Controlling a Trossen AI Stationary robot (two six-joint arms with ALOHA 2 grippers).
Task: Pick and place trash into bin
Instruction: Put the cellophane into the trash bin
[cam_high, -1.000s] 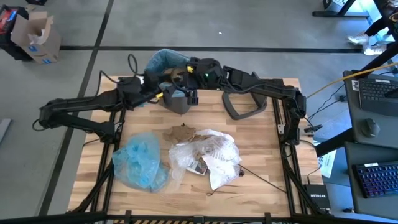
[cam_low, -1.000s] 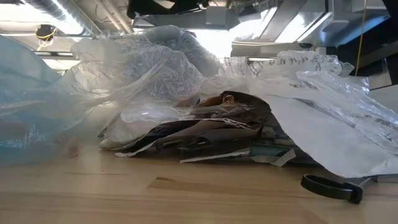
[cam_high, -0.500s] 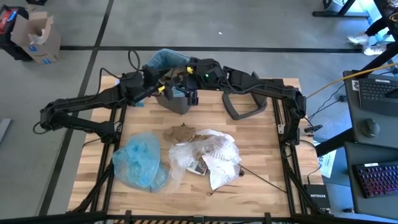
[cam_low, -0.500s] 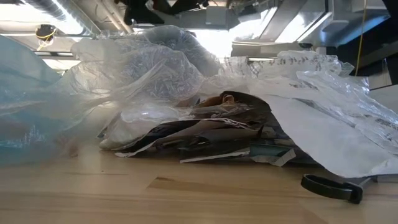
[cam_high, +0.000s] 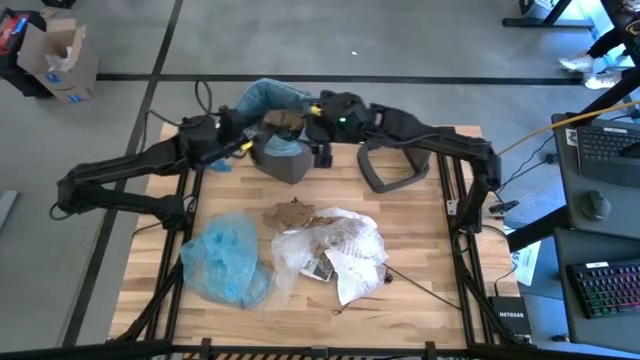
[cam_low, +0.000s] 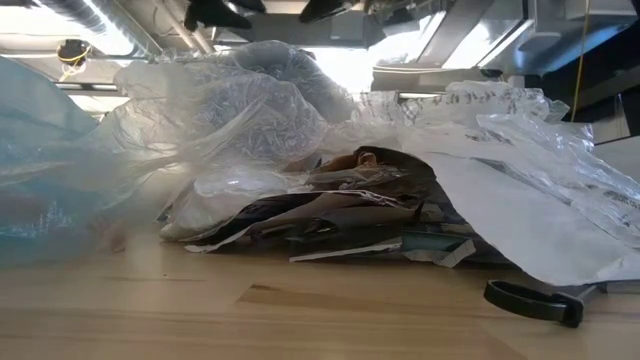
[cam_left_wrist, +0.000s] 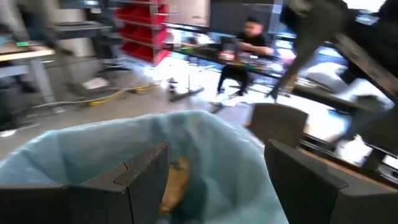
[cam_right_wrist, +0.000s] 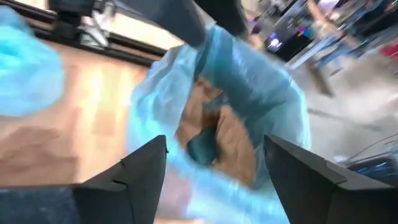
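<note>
Bin (cam_high: 283, 158) sits at the far middle of the wooden table (cam_high: 420, 250), standing upright, its body dark grey and tapered. Its mouth points up, where the light blue liner bag (cam_high: 265, 97) billows out past the rim. Brown crumpled paper (cam_right_wrist: 233, 140) shows inside the liner in the right wrist view, and a brown scrap (cam_left_wrist: 174, 183) shows inside it in the left wrist view.

The left gripper (cam_high: 240, 137) is at the bin's left side near the liner mouth, its fingers (cam_left_wrist: 140, 177) spread apart with nothing between them. The right gripper (cam_high: 318, 110) hangs over the bin's right side by the mouth, its fingers (cam_right_wrist: 134, 171) also apart and holding nothing.

The grey lid (cam_high: 392, 167) lies flat on the table just right of the bin. The trash (cam_high: 325, 250) lies heaped in the near middle of the table, well apart from the bin: clear wrap, white mailers, brown paper and a printed packet piled together. A loose blue bag (cam_high: 225, 258) lies beside the heap on its left. A thin dark stick (cam_high: 420, 285) runs out from the heap's right side. In the low view the heap (cam_low: 330, 190) fills the frame.
</note>
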